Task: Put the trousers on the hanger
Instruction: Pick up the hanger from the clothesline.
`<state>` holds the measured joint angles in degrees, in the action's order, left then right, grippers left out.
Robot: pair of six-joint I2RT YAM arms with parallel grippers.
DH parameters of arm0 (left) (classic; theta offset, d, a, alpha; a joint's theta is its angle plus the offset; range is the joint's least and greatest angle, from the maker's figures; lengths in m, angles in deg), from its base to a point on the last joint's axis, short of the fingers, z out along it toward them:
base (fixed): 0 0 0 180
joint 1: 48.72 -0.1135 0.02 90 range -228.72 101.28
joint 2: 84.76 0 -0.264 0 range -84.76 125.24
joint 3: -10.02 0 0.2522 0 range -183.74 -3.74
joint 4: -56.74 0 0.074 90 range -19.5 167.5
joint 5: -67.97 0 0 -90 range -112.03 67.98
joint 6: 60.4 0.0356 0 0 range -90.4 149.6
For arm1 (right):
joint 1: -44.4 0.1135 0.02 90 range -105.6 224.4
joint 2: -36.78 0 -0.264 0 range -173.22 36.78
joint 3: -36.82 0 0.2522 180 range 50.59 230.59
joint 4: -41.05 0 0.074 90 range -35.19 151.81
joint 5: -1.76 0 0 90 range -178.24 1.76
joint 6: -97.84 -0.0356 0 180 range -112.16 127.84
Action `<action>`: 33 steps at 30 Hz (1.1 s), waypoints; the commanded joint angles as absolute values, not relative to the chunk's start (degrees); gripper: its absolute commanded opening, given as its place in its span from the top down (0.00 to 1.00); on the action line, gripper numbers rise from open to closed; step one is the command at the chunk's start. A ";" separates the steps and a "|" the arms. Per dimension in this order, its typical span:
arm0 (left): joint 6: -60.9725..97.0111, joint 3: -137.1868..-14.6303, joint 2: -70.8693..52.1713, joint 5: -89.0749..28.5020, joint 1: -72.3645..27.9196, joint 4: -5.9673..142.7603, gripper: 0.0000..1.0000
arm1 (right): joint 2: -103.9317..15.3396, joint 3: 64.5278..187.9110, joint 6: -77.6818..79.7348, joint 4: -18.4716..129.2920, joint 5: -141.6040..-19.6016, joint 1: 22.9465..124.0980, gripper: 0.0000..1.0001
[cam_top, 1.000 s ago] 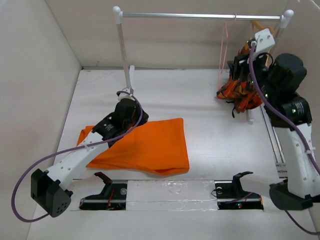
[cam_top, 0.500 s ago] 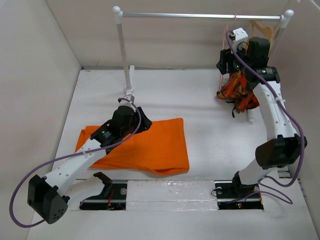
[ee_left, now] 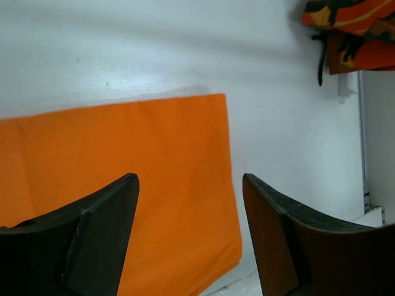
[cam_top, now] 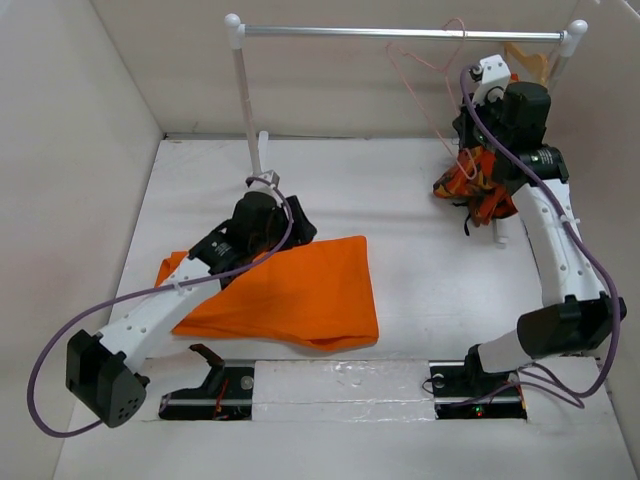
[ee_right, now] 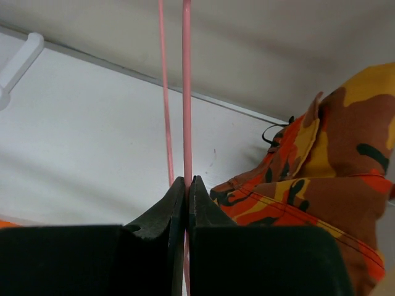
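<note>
Right arm [cam_top: 548, 232] tall beside rail [cam_top: 350, 32], end effector [ee_right: 187, 185] tight on hanger [ee_right: 186, 74]

No readable writing is showing in any view.
The orange trousers [cam_top: 300, 295], the pink wire hanger [ee_right: 186, 92], the patterned garment [ee_right: 308, 179], the left arm [cam_top: 170, 305] and the right arm [cam_top: 555, 240] are all in view, and no letters, numbers, labels or brand marks are coming through legibly on any of them.
</note>
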<state>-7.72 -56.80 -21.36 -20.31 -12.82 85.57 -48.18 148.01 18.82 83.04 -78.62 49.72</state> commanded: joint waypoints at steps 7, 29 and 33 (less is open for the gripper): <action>-2.74 -80.28 -12.35 -28.16 -12.77 85.45 0.35 | -39.86 148.24 22.25 83.19 -86.04 50.72 1.00; -6.87 -113.51 18.42 -17.20 3.92 81.22 0.36 | -17.01 109.47 17.25 81.27 -83.15 60.82 1.00; -7.75 -115.62 22.64 -16.05 3.92 82.46 0.38 | -16.30 109.21 16.63 81.36 -83.41 62.85 1.00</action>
<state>-6.59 -111.81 22.40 -17.80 3.72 83.76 -17.76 109.24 18.28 84.79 -83.34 61.32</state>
